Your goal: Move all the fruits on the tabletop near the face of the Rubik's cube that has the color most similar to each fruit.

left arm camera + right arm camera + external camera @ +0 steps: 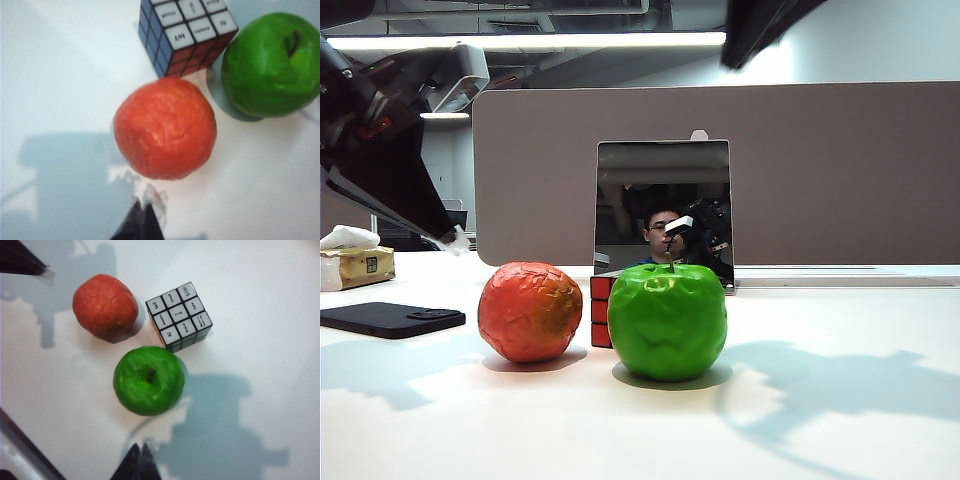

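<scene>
Green apple (149,380) and orange ball (105,307) flank the cube (178,316); left gripper (145,210) and right gripper (140,455) hover clenched (empty).

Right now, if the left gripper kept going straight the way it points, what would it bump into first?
Probably the orange ball: it lies directly ahead of the left gripper, though depth is unclear.

The left arm (380,170) is hanging high over the far left of the scene, angling down toward the middle. Its left gripper (142,222) is showing fingertips pressed together, holding nothing. The right gripper (137,464) is hovering aloft on the right, its fingertips likewise meeting, empty.
</scene>
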Tool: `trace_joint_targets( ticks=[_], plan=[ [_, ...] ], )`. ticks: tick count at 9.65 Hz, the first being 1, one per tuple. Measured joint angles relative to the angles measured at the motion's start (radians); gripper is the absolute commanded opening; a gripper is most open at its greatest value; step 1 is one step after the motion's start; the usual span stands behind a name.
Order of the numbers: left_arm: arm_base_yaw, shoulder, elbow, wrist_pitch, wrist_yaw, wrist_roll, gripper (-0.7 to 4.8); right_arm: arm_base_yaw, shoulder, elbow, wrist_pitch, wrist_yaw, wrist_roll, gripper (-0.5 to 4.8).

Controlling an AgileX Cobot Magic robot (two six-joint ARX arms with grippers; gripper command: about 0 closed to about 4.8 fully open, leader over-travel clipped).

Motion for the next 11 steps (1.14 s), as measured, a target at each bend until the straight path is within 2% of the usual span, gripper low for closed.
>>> trace_joint_targets(
  ticks=[2,5,11],
  plan=[
    [0.000,0.001,-0.029,0.126,-0.001,-0.011,-0.05,0.000,-0.129,-0.001,-0.033,0.001,0.036,-0.01],
    [0.000,0.006,-0.060,0.127,-0.001,-0.023,-0.05,0.000,-0.143,-0.002,-0.096,0.001,0.050,-0.01],
    [0.000,0.053,-0.073,0.174,0.003,-0.064,-0.05,0.025,-0.143,-0.050,-0.095,0.000,0.055,-0.01]
  ],
)
